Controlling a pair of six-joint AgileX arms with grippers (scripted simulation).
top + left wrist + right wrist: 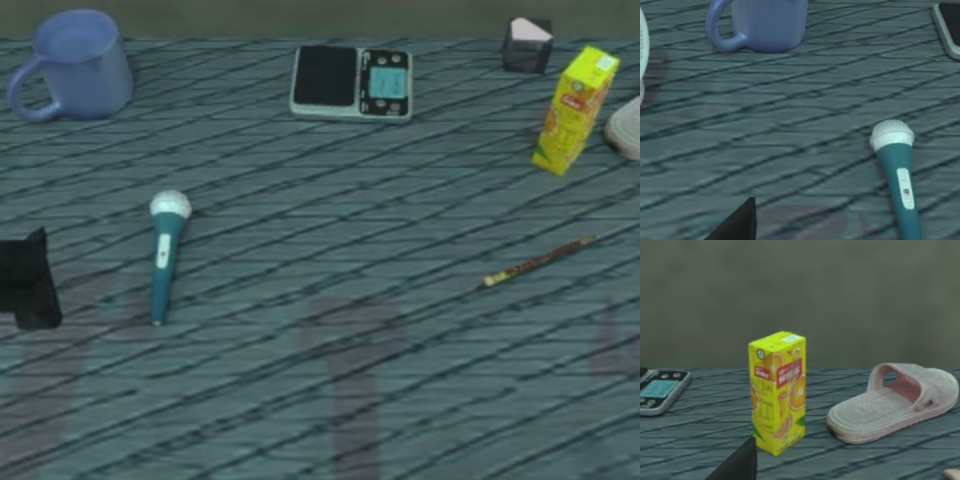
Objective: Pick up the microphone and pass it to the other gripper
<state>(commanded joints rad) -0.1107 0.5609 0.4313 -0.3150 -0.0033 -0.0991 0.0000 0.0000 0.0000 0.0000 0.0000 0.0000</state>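
The left claw (28,280) shows only as a black shape cut by the top view's edge, left of the microphone (165,255); its fingers cannot be made out. The pink slipper (625,128), right of the juice carton (573,108), is cut off there too. The blue mug (760,24) loses its rim in the left wrist view, and the microphone's tail end is cropped.

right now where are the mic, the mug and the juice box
mic (166,260), top view, on the teal handle
mug (85,65), top view, on its blue wall
juice box (777,392), right wrist view, on its front face
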